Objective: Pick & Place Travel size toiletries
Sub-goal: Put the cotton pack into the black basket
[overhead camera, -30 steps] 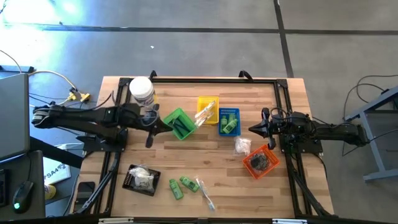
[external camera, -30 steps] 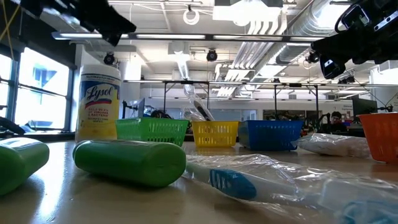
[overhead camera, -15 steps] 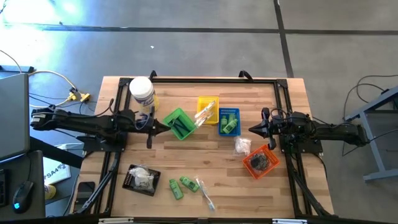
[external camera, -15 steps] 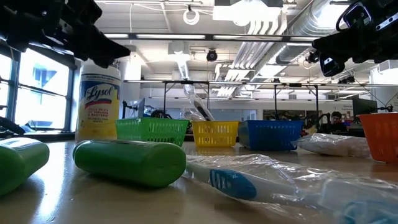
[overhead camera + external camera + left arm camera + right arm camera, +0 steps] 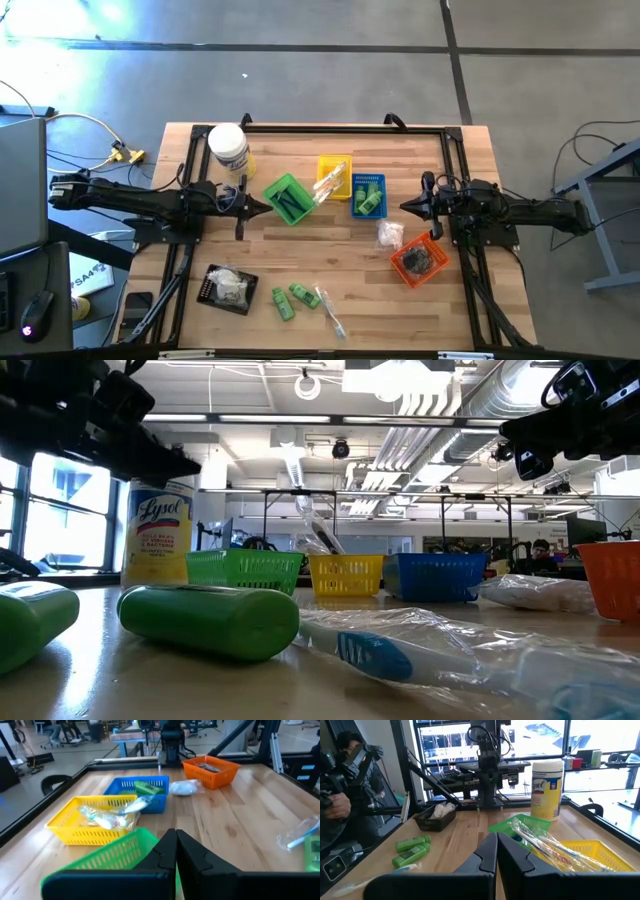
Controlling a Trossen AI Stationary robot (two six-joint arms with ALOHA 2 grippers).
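Left arm — extended level from the table's left edge toward its centre, wrist straight; the left gripper (image 5: 262, 205) points inward with its two dark fingers (image 5: 192, 857) pressed together, nothing between them. Right arm — reaching in from the right edge in mirrored posture, forearm level; the right gripper (image 5: 405, 208) likewise has its fingers (image 5: 512, 855) closed tip to tip and empty. Both grippers stand above the tabletop, well apart.

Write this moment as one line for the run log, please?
left gripper: shut, empty, beside green plastic basket | right gripper: shut, empty, near blue plastic basket | green tubes and wrapped toothbrush: loose on wooden table
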